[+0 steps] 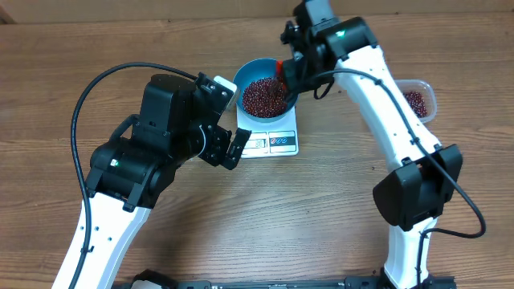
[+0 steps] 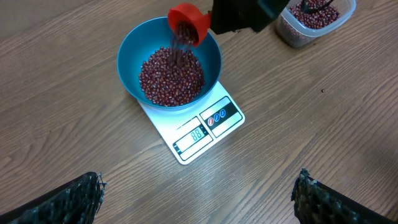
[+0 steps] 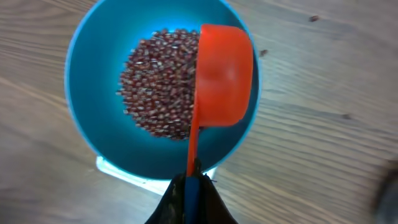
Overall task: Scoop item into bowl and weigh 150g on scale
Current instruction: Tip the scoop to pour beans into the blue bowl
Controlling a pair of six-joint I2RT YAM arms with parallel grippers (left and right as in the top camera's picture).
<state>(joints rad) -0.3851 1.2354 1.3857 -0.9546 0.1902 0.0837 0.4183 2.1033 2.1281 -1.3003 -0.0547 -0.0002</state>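
In the overhead view the right arm's black housing covers most of the small red plastic scoop (image 1: 279, 67). Only a red sliver shows at the 2 o'clock rim of the round, deep blue bowl (image 1: 250, 71), and the right claw (image 3: 191, 198) is hard to make out there. Its own wrist camera settles it: the claw is pinched tight on the scoop's thin handle, with the cup tilted over the heap of small dark red-brown beans (image 3: 155, 106) lying in the bowl. Only the left wrist view shows beans spilling in a blur from the scoop's mouth.

The bowl sits on the flat white rectangular scale (image 2: 208, 127). From overhead it hides all but the display edge at 6 o'clock, and the digits are too small to read surely.

The left claw (image 2: 199, 202) gapes wide and empty, its dark fingertips cut off at the bottom corners. A clear plastic tub (image 1: 418, 100) of beans sits on the wooden desk (image 1: 48, 48) at the bowl's 3 o'clock, cropped in the left wrist view.
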